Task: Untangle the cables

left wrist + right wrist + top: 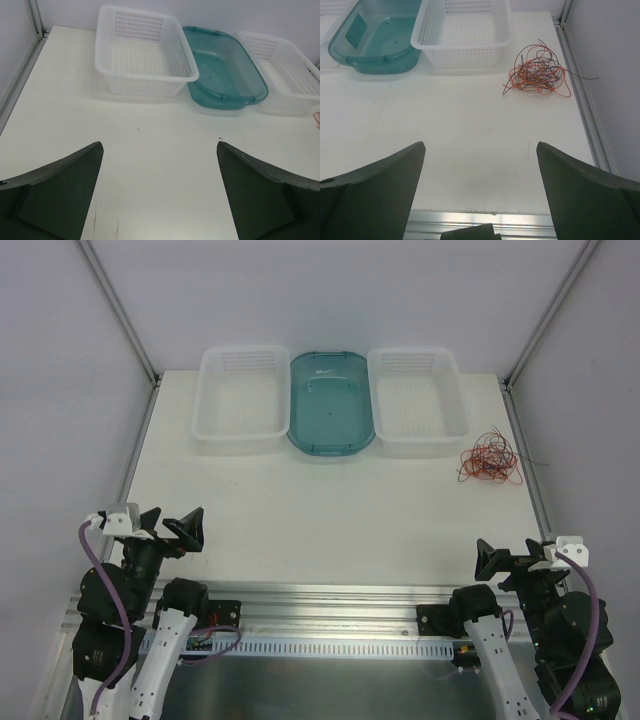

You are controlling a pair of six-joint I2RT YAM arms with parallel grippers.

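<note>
- Orange-red and dark cables (538, 74) are lying in one loose tangle on the table (320, 505), near its far right corner. They are sitting just beside the right white basket (425, 447), and one dark strand is trailing out over the metal rail (582, 100).
- I am keeping both arms raised at the near edge. My left gripper (159, 150) is showing its fingers spread wide with nothing between them, and my right gripper (480, 147) is spread wide and holding nothing too.
- I am judging the wires too thin for an easy pinch: closing on the whole clump risks tightening the knots rather than freeing a strand.
- Pulling sideways towards the rail is risking a snag on that edge, or dragging the bundle off the table.
- Reaching in from the left is risking a knock against the basket wall, since the tangle is lying so close to it.
- Open white surface is stretching between my grippers and the baskets, so I am counting on that middle ground for spreading strands out.
- Across the far edge, the left white basket (236, 440), the teal tub (330, 447) and the right basket are closing off the room.
</note>
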